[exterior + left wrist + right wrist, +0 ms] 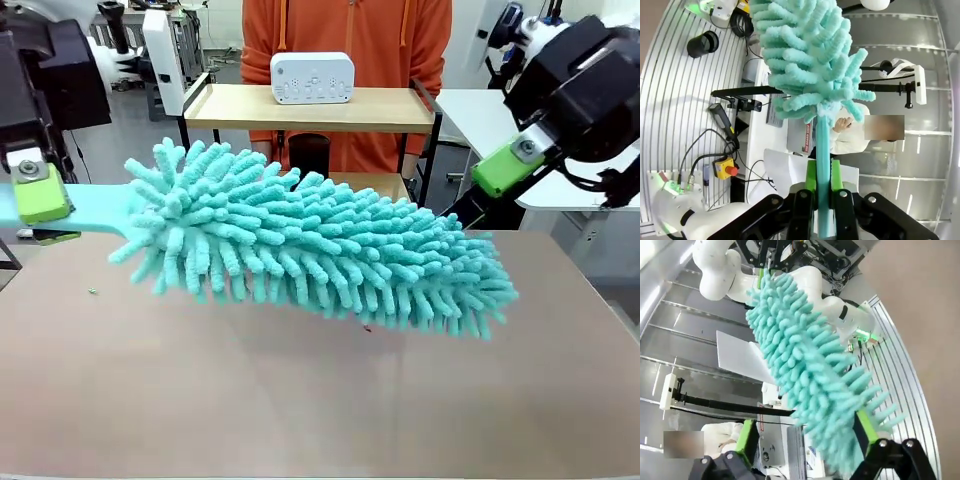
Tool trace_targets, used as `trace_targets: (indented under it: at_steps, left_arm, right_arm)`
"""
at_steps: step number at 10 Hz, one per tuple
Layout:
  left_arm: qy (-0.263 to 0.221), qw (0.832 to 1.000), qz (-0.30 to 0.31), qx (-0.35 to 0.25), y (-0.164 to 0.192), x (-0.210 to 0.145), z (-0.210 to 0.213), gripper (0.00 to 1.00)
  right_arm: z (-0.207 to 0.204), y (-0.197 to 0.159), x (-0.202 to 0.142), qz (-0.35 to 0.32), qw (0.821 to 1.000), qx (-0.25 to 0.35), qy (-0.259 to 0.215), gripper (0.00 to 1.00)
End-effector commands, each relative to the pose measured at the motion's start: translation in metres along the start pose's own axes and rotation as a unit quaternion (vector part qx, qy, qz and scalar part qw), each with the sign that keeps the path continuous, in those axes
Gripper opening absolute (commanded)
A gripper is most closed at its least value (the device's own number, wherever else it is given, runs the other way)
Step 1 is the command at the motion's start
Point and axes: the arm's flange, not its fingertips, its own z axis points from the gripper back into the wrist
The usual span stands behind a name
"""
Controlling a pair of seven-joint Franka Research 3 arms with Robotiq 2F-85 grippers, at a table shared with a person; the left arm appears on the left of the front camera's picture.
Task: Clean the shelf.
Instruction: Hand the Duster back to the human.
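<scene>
A fluffy teal duster (320, 250) hangs level over the brown table, its head pointing right. My left gripper (42, 215) is shut on the duster's flat teal handle (95, 212) at the left edge. In the left wrist view the green fingers (811, 176) pinch the handle (823, 150) of the duster. My right gripper (495, 190) stands open just behind the duster's far tip. In the right wrist view the fluffy tip (835, 430) reaches in between its spread fingers (747, 440). The shelf (380, 108) stands beyond the table, with a lower board (375, 185) partly hidden by the duster.
A white device (312, 77) sits on the shelf's top board. A person in an orange hoodie (345, 30) stands right behind the shelf. A white table (480, 110) lies at the right. The brown table (300, 400) stretches bare below the duster.
</scene>
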Motion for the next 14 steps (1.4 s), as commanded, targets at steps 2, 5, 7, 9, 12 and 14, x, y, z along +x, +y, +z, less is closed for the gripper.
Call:
trace_targets:
  at_steps: [2, 5, 7, 9, 12, 14]
  left_arm:
    - [0.03, 0.999, 0.003, -0.015, -0.002, 0.0, 0.001, 0.12]
    - [0.021, 1.0, -0.004, -0.016, -0.001, 0.002, -0.002, 0.12]
    - [-0.009, 1.0, -0.012, -0.015, 0.003, 0.008, -0.001, 0.12]
    - [-0.022, 0.999, -0.019, -0.015, 0.006, 0.012, -0.001, 0.12]
    - [-0.033, 0.999, -0.026, -0.025, 0.006, 0.012, 0.001, 0.12]
    - [-0.03, 0.999, -0.021, -0.021, 0.007, 0.011, 0.0, 0.12]
  right_arm:
    - [0.009, -0.009, 0.008, 0.045, 0.998, 0.01, -0.052, 1.0]
    - [0.001, -0.015, 0.01, 0.036, 0.999, 0.021, -0.019, 1.0]
    - [-0.009, -0.012, 0.009, 0.028, 0.999, 0.03, 0.012, 1.0]
    - [-0.014, -0.005, 0.007, 0.031, 0.999, 0.035, 0.022, 1.0]
    - [-0.015, -0.007, 0.004, 0.022, 0.999, 0.029, 0.033, 1.0]
    - [-0.015, -0.007, 0.003, 0.025, 0.998, 0.03, 0.039, 1.0]
